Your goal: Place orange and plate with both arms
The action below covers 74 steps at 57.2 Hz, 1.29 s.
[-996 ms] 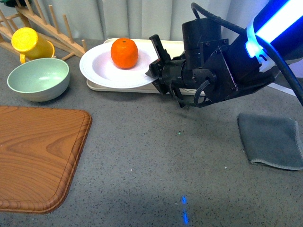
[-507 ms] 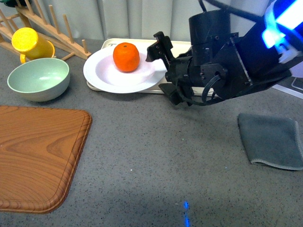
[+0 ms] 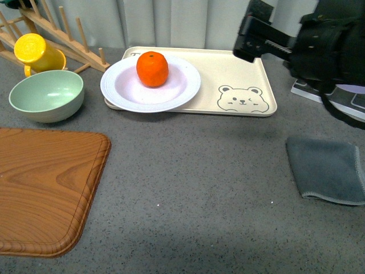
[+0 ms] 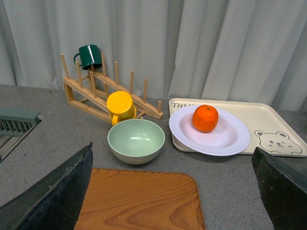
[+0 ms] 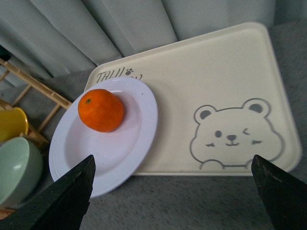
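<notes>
The orange (image 3: 152, 69) sits in the white plate (image 3: 171, 91). The plate rests on the left part of the beige bear tray (image 3: 228, 68) and overhangs its left and front edges. My right arm (image 3: 319, 45) is raised at the back right, clear of the plate. In the right wrist view my right gripper (image 5: 175, 191) is open and empty above the tray's front edge, with the orange (image 5: 100, 110) and plate (image 5: 115, 153) off to one side. My left gripper (image 4: 172, 191) is open and empty, looking over the orange (image 4: 205, 118) and plate (image 4: 225, 139) from a distance. The left arm is out of the front view.
A pale green bowl (image 3: 45, 94), a yellow cup (image 3: 37, 50) and a wooden rack (image 3: 51, 28) stand at the back left. A wooden board (image 3: 45, 188) lies at the front left. A grey cloth (image 3: 328, 168) lies at the right. A green mug (image 4: 88, 55) hangs on the rack.
My right gripper has let go of the plate's rim and the arm has risen and drawn back to the right. The plate shifted slightly right, then stayed on the tray.
</notes>
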### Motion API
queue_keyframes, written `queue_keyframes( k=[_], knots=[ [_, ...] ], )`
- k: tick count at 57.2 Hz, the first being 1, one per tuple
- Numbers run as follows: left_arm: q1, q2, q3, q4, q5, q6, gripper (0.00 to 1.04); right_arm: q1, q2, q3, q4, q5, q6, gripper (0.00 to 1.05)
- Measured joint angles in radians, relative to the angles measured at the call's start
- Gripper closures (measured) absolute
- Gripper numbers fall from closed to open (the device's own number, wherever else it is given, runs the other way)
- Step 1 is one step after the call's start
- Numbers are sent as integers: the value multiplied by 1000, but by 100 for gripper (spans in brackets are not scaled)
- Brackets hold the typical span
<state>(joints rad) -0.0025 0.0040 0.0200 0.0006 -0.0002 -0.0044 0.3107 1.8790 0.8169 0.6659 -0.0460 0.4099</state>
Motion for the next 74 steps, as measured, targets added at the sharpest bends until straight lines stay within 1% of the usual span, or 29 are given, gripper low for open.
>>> queue_keyframes(
  k=[4,6,16,22,30,32,37,41,48,51,53,54,56,60,61,67,68,74],
  knots=[
    [0,0,0,0,0,0,7,-26,-133,-130,-3,2,-95,9],
    [0,0,0,0,0,0,7,-39,-207,-195,-22,-17,-120,9],
    [0,0,0,0,0,0,7,-59,-466,-386,-124,-57,-200,9],
    [0,0,0,0,0,0,7,-79,-660,-500,-208,-48,-240,9],
    [0,0,0,0,0,0,7,-100,-865,-608,-227,-25,-288,9],
    [0,0,0,0,0,0,7,-101,-925,-636,-223,-10,-315,9],
    [0,0,0,0,0,0,7,-103,-1038,-687,-202,-10,-383,9],
    [0,0,0,0,0,0,7,-104,-1104,-717,-184,-10,-432,9],
    [0,0,0,0,0,0,7,-104,-1126,-723,-182,-10,-468,9],
    [0,0,0,0,0,0,7,-83,-1096,-757,-63,119,-451,17],
    [0,0,0,0,0,0,7,-80,-1089,-783,22,201,-441,24],
    [0,0,0,0,0,0,7,-83,-1094,-792,43,230,-437,27],
    [0,-1,0,0,0,0,7,-92,-1115,-798,48,247,-431,32],
    [0,-1,0,0,-1,0,7,-117,-1172,-804,17,237,-425,45],
    [0,-1,0,0,-1,0,7,-120,-1180,-805,10,232,-424,47],
    [0,-1,0,0,-1,0,7,-153,-1265,-811,-68,193,-421,66],
    [0,-1,0,0,-1,0,7,-156,-1272,-811,-74,193,-421,68],
    [0,-1,0,0,-1,0,7,-185,-1344,-811,-139,166,-420,88]
  ],
)
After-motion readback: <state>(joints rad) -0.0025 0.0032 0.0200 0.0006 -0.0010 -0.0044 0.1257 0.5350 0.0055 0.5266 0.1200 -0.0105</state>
